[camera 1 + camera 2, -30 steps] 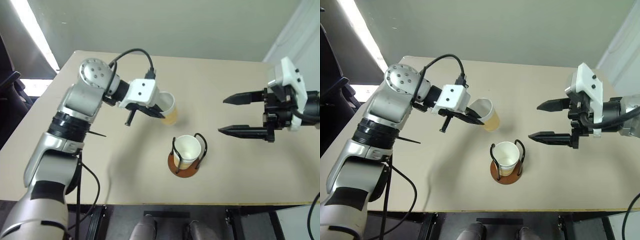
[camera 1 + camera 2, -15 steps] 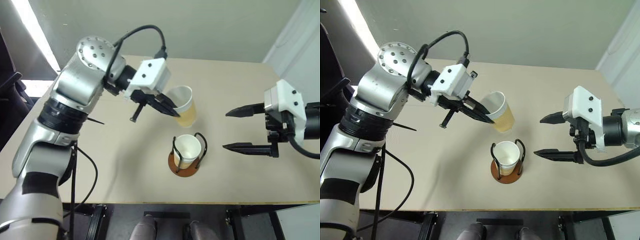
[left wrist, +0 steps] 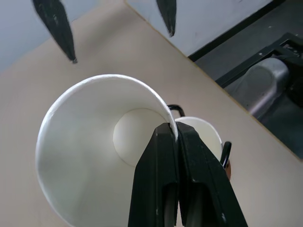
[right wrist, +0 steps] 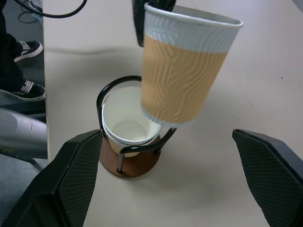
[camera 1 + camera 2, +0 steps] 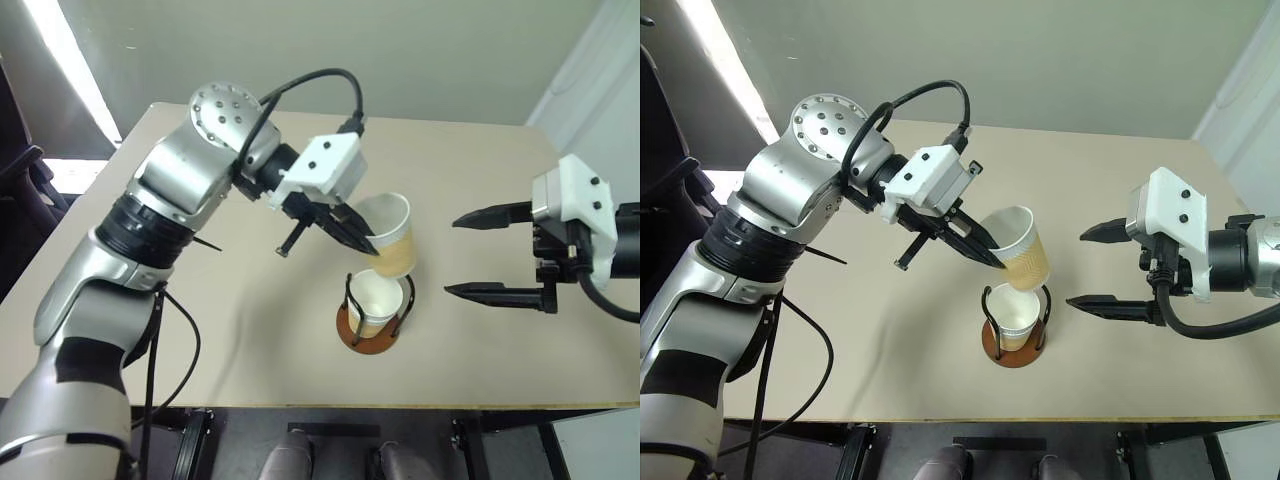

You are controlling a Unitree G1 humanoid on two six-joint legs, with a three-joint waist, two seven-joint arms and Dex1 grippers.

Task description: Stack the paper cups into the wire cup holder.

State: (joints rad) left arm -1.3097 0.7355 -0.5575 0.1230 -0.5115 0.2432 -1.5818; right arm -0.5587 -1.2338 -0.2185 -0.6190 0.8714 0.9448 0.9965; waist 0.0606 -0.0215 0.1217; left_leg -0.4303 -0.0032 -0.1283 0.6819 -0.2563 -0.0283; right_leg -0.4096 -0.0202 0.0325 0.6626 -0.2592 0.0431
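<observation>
My left gripper is clenched on the rim of a paper cup, holding it tilted in the air just above the wire cup holder near the table's front edge. Another cup already sits in the holder. My right gripper hangs spread wide, empty, right of the holder.
</observation>
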